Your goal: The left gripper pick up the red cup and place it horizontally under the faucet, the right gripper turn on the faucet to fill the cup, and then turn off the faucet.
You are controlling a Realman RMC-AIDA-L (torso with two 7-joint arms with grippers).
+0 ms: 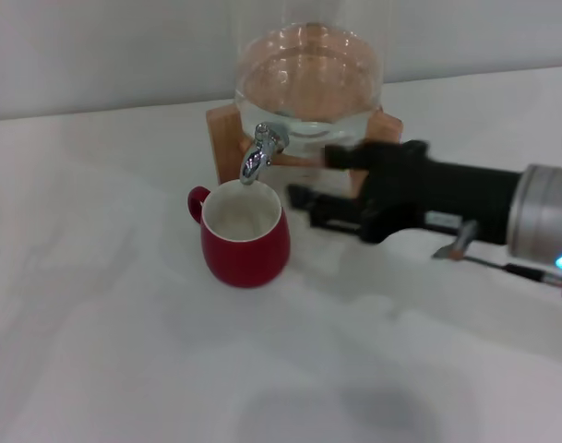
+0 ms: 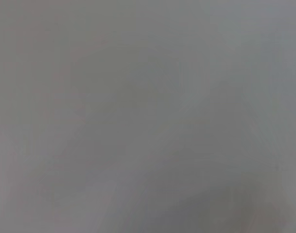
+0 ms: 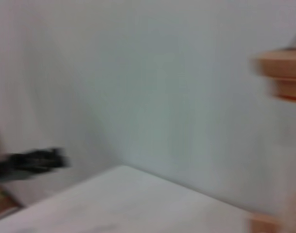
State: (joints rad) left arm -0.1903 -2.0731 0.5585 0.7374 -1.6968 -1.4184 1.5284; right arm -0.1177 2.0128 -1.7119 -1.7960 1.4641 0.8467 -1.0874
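Observation:
The red cup (image 1: 245, 237) stands upright on the white table, handle toward the left, with its white inside open just below the spout of the chrome faucet (image 1: 260, 150). The faucet is fitted to a clear glass dispenser (image 1: 308, 83). My right gripper (image 1: 316, 178) is open and empty; it hovers to the right of the faucet and cup, fingers pointing left, a short gap from both. My left gripper does not show in the head view, and the left wrist view is plain grey.
The dispenser sits on a light wooden stand (image 1: 223, 129), which also shows in the right wrist view (image 3: 283, 73). A blurred black shape (image 3: 31, 162) lies far off in that view; I cannot tell what it is. White table (image 1: 124, 351) spreads around the cup.

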